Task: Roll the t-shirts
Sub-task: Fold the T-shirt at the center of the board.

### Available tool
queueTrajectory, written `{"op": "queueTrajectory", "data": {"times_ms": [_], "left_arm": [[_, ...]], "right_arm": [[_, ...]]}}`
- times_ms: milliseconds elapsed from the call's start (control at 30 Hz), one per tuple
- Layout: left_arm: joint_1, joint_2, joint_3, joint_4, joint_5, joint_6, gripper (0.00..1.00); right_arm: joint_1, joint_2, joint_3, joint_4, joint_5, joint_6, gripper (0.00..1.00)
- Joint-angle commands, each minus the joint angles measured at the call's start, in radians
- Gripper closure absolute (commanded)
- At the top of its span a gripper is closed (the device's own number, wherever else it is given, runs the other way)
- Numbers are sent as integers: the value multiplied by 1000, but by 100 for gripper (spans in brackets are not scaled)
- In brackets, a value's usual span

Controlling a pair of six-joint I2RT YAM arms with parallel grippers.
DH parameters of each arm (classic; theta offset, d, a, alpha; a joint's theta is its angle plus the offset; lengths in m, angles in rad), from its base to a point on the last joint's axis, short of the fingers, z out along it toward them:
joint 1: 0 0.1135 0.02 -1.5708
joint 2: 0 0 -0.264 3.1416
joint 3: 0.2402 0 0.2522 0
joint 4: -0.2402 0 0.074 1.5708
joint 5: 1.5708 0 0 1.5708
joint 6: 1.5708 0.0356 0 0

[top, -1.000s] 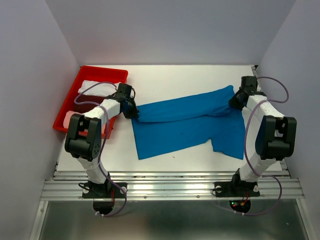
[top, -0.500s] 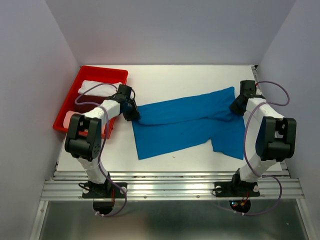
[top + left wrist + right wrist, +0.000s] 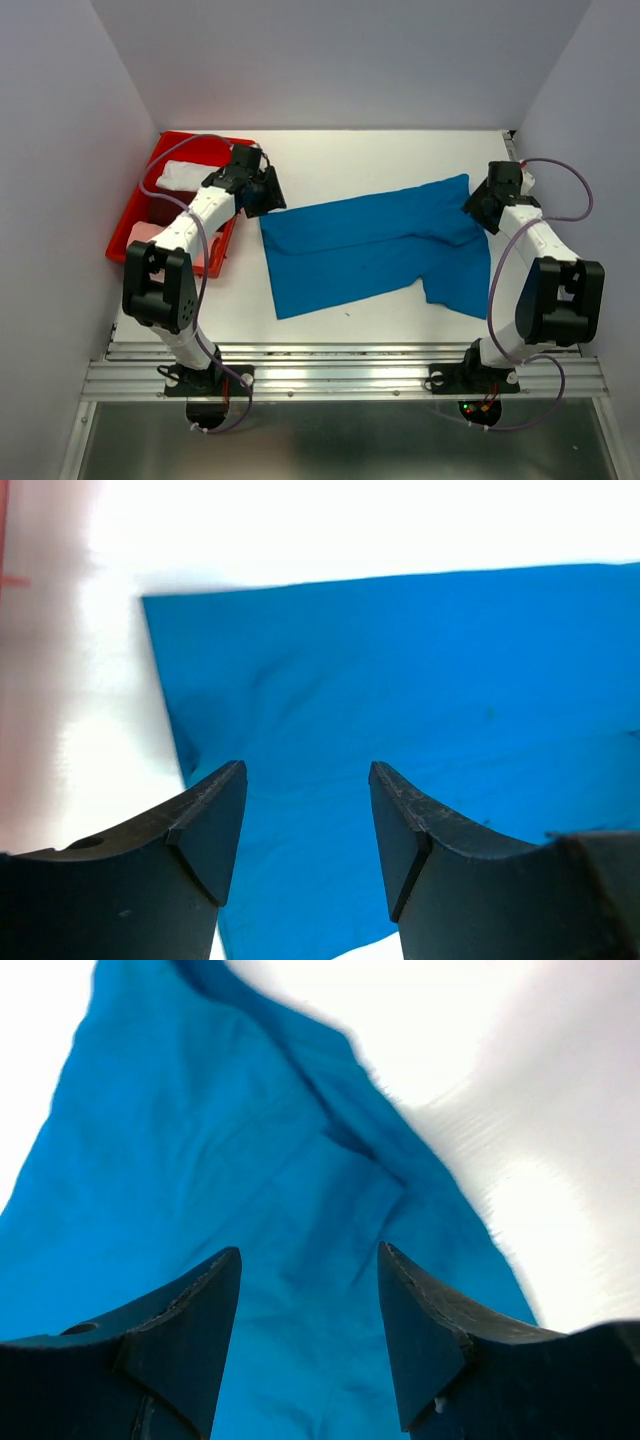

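Observation:
A bright blue t-shirt (image 3: pixel 370 245) lies flat across the middle of the white table, its far part folded over onto itself. My left gripper (image 3: pixel 270 197) hovers at the shirt's left far corner, open, with only blue cloth (image 3: pixel 400 680) below its empty jaws (image 3: pixel 307 770). At the shirt's right far corner my right gripper (image 3: pixel 480 207) is also open, holding nothing above the cloth (image 3: pixel 250 1160), seen between its tips (image 3: pixel 310 1255). A white t-shirt (image 3: pixel 182 175) and a pale pink one (image 3: pixel 146 236) lie in the tray.
The red plastic tray (image 3: pixel 215 140) stands at the left far side of the table (image 3: pixel 350 160), right beside my left arm. Grey walls close in on the left, right and back. A metal rail (image 3: pixel 340 375) runs along the near edge.
Both grippers have opened and let go of the blue shirt's far edge, then drawn back and up from it. The released fold has settled flat on the shirt.

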Motion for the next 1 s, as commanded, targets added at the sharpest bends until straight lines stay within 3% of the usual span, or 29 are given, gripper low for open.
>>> {"op": "queueTrajectory", "data": {"times_ms": [0,167,333,567,967], "left_arm": [[-45,50,81,-11,2,40,37],[-89,127,114,7,57,46,37],[-92,184,83,49,123,26,39],[-91,247,72,38,62,33,41],[-60,89,-95,58,-70,28,43]], "right_arm": [[-10,-43,-74,83,-167,-42,39],[-10,-72,-162,158,-363,-32,41],[-10,-81,-219,165,-371,-35,41],[-10,-69,-275,270,-463,7,42],[-10,-50,-248,267,-459,-1,44]]}}
